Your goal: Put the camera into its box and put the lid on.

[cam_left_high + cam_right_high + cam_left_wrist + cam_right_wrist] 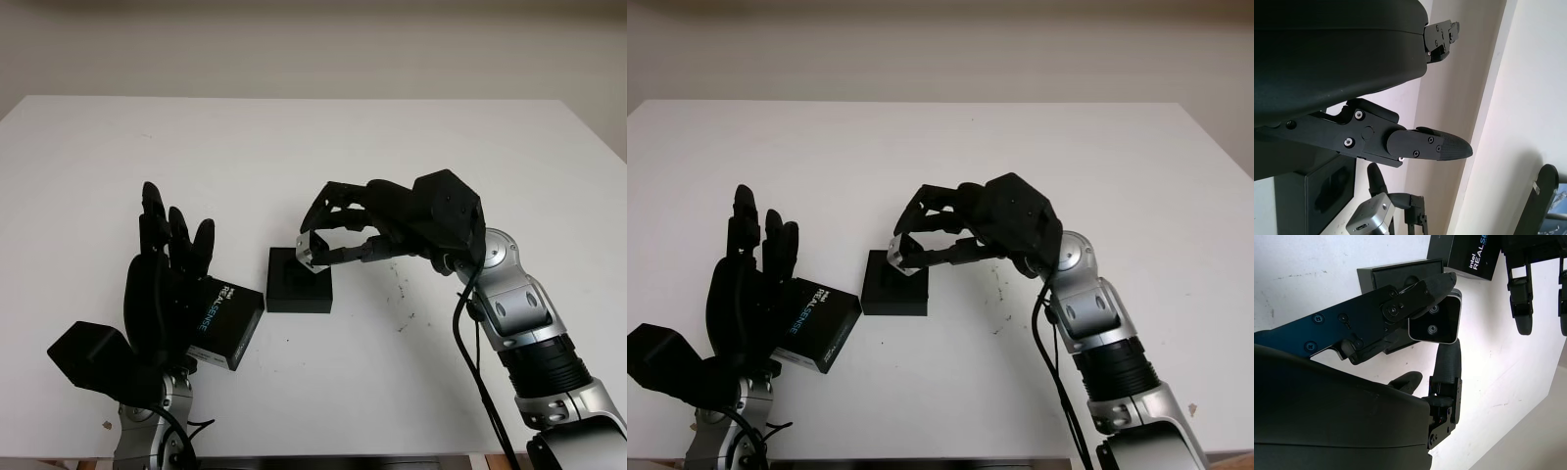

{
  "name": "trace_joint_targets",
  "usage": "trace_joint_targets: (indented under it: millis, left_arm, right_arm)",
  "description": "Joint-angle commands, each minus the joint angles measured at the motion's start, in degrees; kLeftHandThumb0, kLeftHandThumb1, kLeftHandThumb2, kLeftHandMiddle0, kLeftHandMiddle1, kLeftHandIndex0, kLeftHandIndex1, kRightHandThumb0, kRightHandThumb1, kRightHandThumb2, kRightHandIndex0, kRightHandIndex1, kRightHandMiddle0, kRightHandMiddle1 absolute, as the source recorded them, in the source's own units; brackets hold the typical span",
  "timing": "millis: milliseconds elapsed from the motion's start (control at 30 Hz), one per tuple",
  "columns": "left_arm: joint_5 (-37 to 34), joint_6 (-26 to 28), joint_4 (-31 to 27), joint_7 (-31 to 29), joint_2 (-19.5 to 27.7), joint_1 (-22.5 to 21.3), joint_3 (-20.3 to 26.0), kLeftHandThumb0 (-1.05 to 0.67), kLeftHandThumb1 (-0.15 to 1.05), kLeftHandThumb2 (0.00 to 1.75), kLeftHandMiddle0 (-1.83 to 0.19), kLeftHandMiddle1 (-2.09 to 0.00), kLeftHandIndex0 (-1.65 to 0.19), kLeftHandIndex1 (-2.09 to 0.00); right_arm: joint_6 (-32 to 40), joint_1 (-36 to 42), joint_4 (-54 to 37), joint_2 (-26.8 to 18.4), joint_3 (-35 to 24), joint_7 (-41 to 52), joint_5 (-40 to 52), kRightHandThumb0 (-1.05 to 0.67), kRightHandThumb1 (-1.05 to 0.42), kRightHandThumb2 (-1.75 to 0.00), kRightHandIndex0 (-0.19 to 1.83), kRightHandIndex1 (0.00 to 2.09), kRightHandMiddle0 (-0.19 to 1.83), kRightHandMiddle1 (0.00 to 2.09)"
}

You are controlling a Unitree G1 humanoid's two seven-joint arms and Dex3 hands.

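A white worktop (313, 147) carries everything. The right robot hand (338, 235) reaches in from the right and pinches a small silver RealSense camera (313, 252) between its fingertips (1442, 283), holding it just above the open black box (299, 281) near the middle of the worktop. The camera's dark front face with two lenses shows in the right wrist view (1433, 319). The box sits flat on the worktop with a dark recessed insert. To its left, the left robot hand (167, 284) stands upright at the near left, fingers extended, against the black lid (223, 321) printed "Intel RealSense", which is tilted just beside the box; whether the hand grips the lid cannot be told.
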Motion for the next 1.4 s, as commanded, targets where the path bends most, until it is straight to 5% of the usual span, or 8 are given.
trace_joint_targets:
  millis: [0,1367]
  left_arm:
    - [0.16,-0.67,0.29,-0.10,-0.23,-0.29,-0.25,-0.55,1.05,0.22,0.19,0.00,0.19,0.00]
    - [0.93,-2.27,1.46,0.08,-0.78,0.16,-0.68,-0.56,1.05,0.22,0.19,0.00,0.19,0.00]
  right_arm:
    - [-1.34,-0.68,0.04,0.30,0.02,-0.36,-0.02,-0.48,-0.96,-0.05,0.29,0.37,0.34,1.67]
    - [-13.03,-1.84,11.99,2.78,1.65,-3.47,-4.62,-0.48,-0.96,-0.05,0.28,0.40,0.32,1.71]
